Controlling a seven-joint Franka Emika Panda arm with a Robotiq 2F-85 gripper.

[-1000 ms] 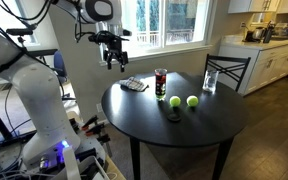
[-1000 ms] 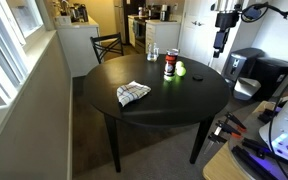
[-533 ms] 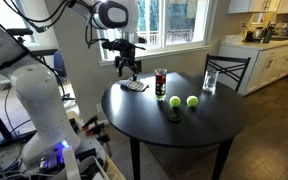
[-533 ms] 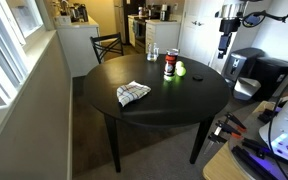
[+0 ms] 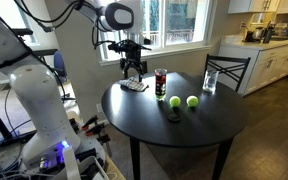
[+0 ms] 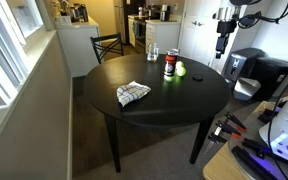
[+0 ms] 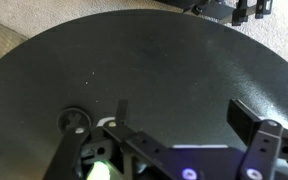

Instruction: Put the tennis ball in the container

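Observation:
Two yellow-green tennis balls (image 5: 174, 101) (image 5: 192, 101) lie on the round black table (image 5: 204, 125), just in front of the container (image 5: 161, 82), a tall clear can with a red band. In an exterior view the container (image 6: 170, 65) stands with both balls (image 6: 180, 69) beside it. My gripper (image 5: 134, 68) hangs open and empty above the table's edge, over bare tabletop and well short of the can. It also shows in an exterior view (image 6: 222, 42). The wrist view shows my open jaws (image 7: 184, 115) over black tabletop and a round black disc on it.
A clear drinking glass (image 5: 210, 81) stands at the table's far side near a black chair (image 5: 229, 68). The checked cloth (image 6: 133, 93) lies near the table's edge. A window and kitchen counters are behind. Robot base and cables stand beside the table.
My gripper has moved from beside the table in over its edge, a little lower, now above bare tabletop. The balls and the can have not moved.

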